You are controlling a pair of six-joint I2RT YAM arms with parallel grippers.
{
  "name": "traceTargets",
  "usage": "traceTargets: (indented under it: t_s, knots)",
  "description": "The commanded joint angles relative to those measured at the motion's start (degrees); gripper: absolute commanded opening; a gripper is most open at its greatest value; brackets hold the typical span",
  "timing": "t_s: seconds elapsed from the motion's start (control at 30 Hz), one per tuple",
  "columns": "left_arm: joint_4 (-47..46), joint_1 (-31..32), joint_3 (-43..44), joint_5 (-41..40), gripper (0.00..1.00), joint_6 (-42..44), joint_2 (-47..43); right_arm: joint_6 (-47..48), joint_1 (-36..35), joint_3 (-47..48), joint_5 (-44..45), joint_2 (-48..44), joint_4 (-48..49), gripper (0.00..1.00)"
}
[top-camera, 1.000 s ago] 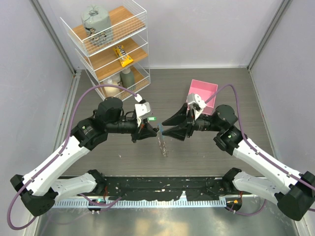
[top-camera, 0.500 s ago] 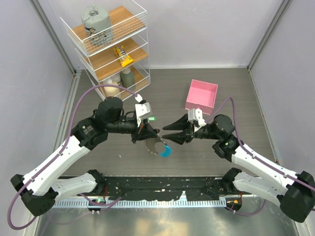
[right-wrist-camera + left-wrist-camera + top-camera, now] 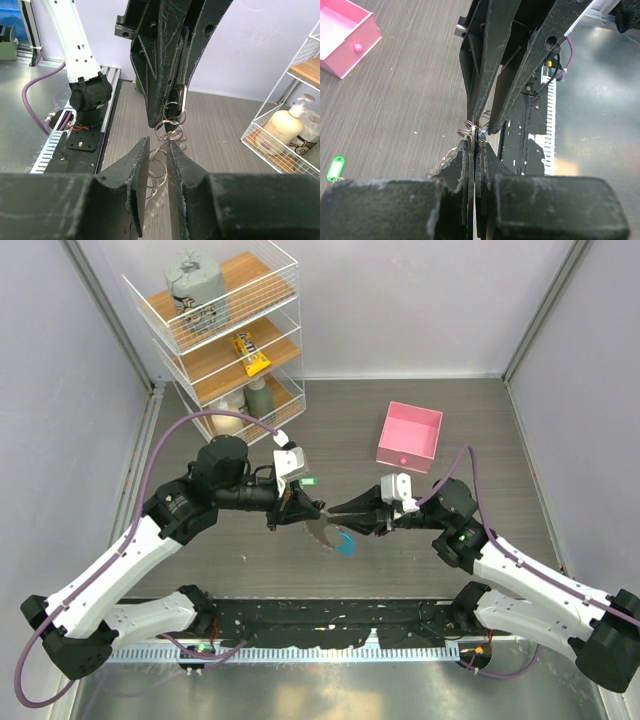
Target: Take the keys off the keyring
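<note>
My left gripper (image 3: 316,508) is shut on the keyring and holds it above the table. The keys (image 3: 324,531) hang under it as a jagged silver fringe, with the ring's blue band (image 3: 346,544) at the lower right. My right gripper (image 3: 336,511) meets the left one tip to tip. In the right wrist view its jaws (image 3: 159,149) stand a narrow gap apart, with small silver rings (image 3: 169,126) of the bunch between them; the left gripper's fingers (image 3: 160,60) hang above. In the left wrist view my fingers (image 3: 476,146) are pressed together on a thin edge.
A pink box (image 3: 409,436) stands at the back right, also in the left wrist view (image 3: 344,39). A small green tag (image 3: 310,481) lies on the table by the left gripper. A white wire shelf (image 3: 222,335) with bottles stands at the back left.
My right gripper has moved slightly down at the left gripper's tip and narrowed its jaws around the rings. The bunch with the blue band has swung a little to the right.
</note>
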State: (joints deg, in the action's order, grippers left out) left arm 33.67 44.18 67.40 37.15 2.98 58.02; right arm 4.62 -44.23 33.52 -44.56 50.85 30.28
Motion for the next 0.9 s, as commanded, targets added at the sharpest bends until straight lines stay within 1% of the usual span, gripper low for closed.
traceTargets:
  t_s: [0.0, 0.6, 0.67, 0.73, 0.77, 0.8, 0.83, 0.87]
  knots:
    - [-2.91, 0.20, 2.83, 1.35, 0.00, -0.61, -0.36, 2.23, -1.21, 2.25, 1.14, -0.84, -0.40, 0.26]
    - [-3.17, 0.20, 2.48, 2.14, 0.00, -1.22, -0.71, 6.27, -4.29, 5.59, 4.39, 3.20, -2.77, 0.27]
    - [-3.35, 0.20, 2.30, 2.23, 0.00, -1.31, -0.89, 6.80, -4.55, 5.68, 4.48, 3.73, -3.12, 0.24]
    - [-3.61, 0.20, 2.30, 2.32, 0.00, -1.49, -0.89, 7.42, -4.99, 5.95, 4.91, 3.90, -3.56, 0.18]
    - [-3.52, 0.20, 2.39, 2.23, 0.00, -1.40, -0.89, 7.94, -5.17, 6.21, 5.09, 3.91, -4.09, 0.11]
    - [-3.44, 0.20, 2.30, 2.14, 0.00, -1.31, -1.06, 8.03, -5.25, 6.21, 5.27, 4.08, -4.53, 0.08]
    - [-3.44, 0.20, 2.30, 1.88, 0.00, -1.31, -1.15, 8.38, -5.43, 6.38, 5.44, 3.99, -5.31, 0.05]
    - [-3.26, 0.20, 2.39, 1.70, 0.00, -1.23, -1.33, 8.47, -5.34, 6.38, 5.88, 3.82, -5.58, 0.05]
